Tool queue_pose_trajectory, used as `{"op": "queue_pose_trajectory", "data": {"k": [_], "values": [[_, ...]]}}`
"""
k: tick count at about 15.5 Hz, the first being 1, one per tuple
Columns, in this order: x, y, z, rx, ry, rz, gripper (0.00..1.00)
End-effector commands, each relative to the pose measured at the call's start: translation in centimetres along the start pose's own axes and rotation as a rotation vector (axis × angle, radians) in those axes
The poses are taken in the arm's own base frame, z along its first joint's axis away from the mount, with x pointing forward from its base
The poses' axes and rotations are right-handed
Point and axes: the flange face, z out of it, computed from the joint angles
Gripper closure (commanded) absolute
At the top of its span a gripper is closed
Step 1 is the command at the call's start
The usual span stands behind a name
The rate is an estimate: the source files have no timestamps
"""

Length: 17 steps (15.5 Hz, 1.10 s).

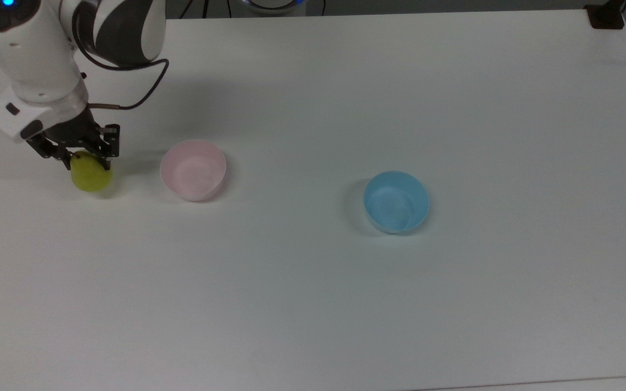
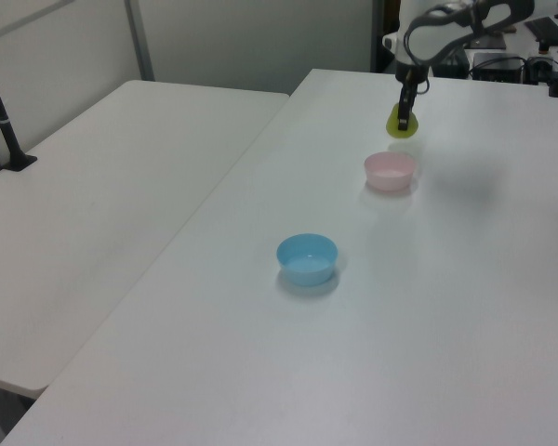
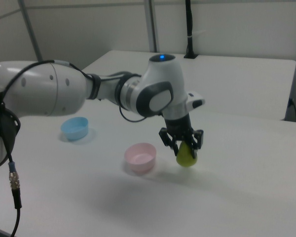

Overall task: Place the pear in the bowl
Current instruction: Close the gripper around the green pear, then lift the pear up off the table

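The yellow-green pear [image 1: 92, 175] hangs just above the table at the top view's left, its upper end between the black fingers of my gripper [image 1: 83, 156], which is shut on it. The stem is hidden by the fingers. The pale pink bowl [image 1: 193, 169] stands empty a short way to the top view's right of the pear. In the left view the pear [image 2: 396, 123] hangs in the gripper [image 2: 403, 120] beyond the pink bowl [image 2: 390, 170]. In the right view the gripper [image 3: 183, 143] holds the pear [image 3: 186, 156] to the right view's right of the pink bowl [image 3: 140, 157].
A light blue bowl [image 1: 396, 201] of like size stands empty near the middle of the white table [image 1: 313, 304]. A second white table [image 2: 102, 214] adjoins at the left view's left. A black clamp [image 1: 605, 15] sits at the top view's far right corner.
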Motion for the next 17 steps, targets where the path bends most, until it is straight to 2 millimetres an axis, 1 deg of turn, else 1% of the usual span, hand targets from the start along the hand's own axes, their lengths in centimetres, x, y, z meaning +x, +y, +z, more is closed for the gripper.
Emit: {"op": "queue_pose_trajectory", "data": {"k": [1, 3, 4, 5, 6, 8, 9, 10, 12, 13, 15, 17], "values": [[0.6, 0.2, -6.5, 0.034, -0.027, 0.012, 1.0], [0.9, 0.1, -9.8, 0.091, -0.032, 0.028, 0.97], [0.9, 0.0, -11.6, 0.111, -0.024, 0.034, 0.97], [0.9, -0.1, -12.6, 0.122, -0.018, 0.036, 0.98], [0.8, -0.7, -14.1, 0.126, -0.006, 0.03, 0.98], [0.8, -1.7, -15.3, 0.131, -0.006, 0.017, 0.98], [1.0, -2.8, -15.8, 0.133, -0.007, 0.001, 0.98], [1.3, -4.6, -17.4, 0.129, 0.011, -0.025, 0.98], [0.8, -5.3, -18.9, 0.126, 0.022, -0.009, 0.98], [0.7, -5.8, -19.0, 0.13, 0.017, 0.008, 0.98], [1.4, -8.5, -19.1, 0.134, 0.011, 0.007, 0.97], [0.8, -9.6, -18.4, 0.141, -0.004, 0.021, 0.97]]}}
